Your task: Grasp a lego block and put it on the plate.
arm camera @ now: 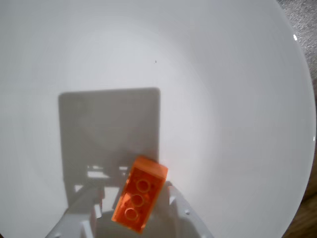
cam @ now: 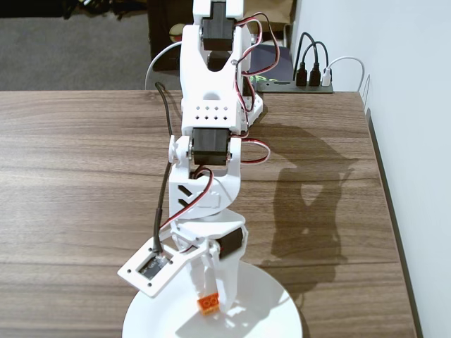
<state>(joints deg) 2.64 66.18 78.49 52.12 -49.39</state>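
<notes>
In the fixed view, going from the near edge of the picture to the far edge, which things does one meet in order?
Large white round plate → small orange studded plastic lego block between the gripper fingers → white arm's black servo → black power strip with plugs.

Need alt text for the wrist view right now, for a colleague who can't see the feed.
An orange lego block, hollow underside up, sits between the white claw fingers on a plain white plate that fills nearly the whole view. A rectangular shadow falls on the plate behind the block.
</notes>
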